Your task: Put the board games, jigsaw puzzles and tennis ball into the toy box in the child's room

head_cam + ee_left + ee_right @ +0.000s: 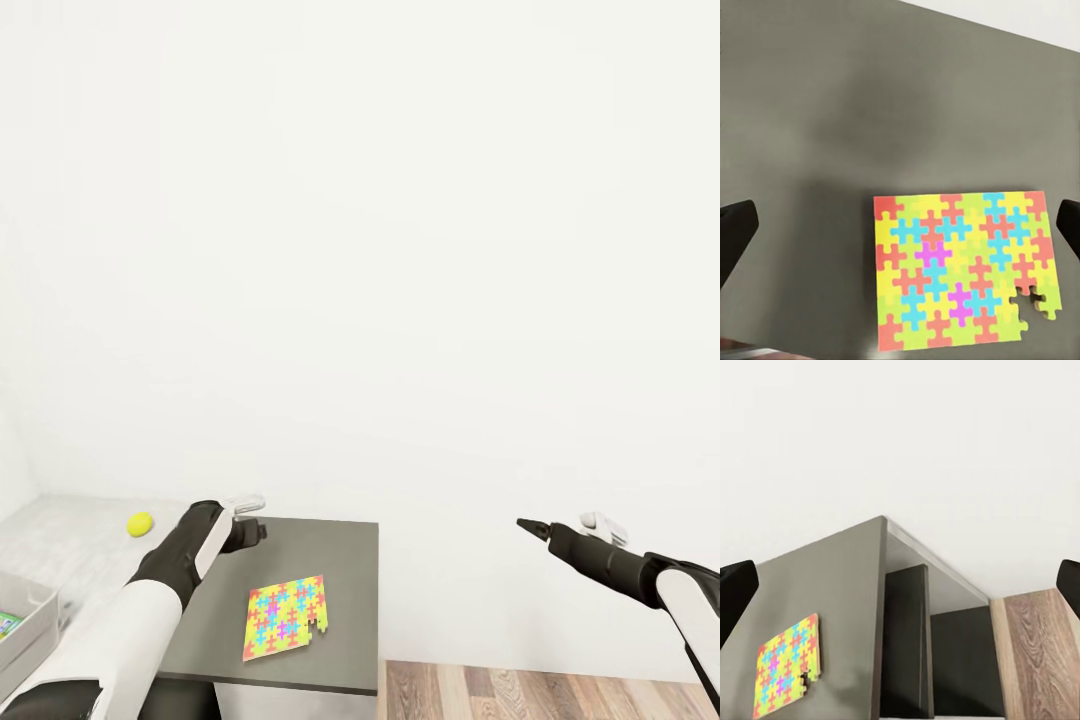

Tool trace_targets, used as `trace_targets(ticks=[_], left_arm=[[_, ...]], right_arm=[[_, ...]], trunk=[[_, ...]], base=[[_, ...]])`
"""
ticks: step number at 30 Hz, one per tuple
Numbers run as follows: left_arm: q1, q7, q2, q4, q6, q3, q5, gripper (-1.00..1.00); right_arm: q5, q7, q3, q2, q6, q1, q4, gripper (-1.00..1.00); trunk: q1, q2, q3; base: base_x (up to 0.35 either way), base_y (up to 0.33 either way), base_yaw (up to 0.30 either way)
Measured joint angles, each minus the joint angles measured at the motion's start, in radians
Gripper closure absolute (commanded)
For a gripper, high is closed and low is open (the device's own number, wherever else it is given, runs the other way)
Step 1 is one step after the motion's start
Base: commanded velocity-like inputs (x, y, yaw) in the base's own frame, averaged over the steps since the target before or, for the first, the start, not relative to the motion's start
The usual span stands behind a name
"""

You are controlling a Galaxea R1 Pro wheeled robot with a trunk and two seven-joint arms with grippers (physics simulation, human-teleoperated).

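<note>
One jigsaw puzzle (285, 617) (964, 274) (786, 664), a thin multicoloured square with a piece loose at one corner, lies flat on the grey end of the table (320, 550). My left gripper (252, 522) (900, 232) hovers above the table just behind the puzzle, open and holding nothing. The tennis ball (140, 524) rests on the lighter part of the table, left of that arm. The toy box (30, 610) shows at the lower left edge, with something green inside. My right gripper (526, 526) (900, 585) hangs open in the air, right of the table's end.
A plain white wall stands right behind the table. Past the table's right end there is wood plank floor (540, 690) (1039, 652). Dark panels (907, 637) show under the table's end.
</note>
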Motion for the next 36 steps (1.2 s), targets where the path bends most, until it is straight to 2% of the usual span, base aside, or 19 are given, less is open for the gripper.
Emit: trace_targets(ticks=[16,36], left_arm=[[0.0,-0.001,-0.001,0.004,-0.043,-0.003,0.001,-1.0],[0.0,-0.008,0.0,0.005,-0.048,-0.004,0.002,-1.0]], right_arm=[[-0.008,0.005,-0.003,0.0,0.001,0.0,-0.009,-1.0],[-0.012,0.005,-0.003,0.0,0.002,0.0,-0.006,-1.0]], trunk=[[0.0,0.0,-0.016],[0.0,0.0,-0.049]], base=[[0.0,0.0,0.0],[0.0,0.0,0.0]])
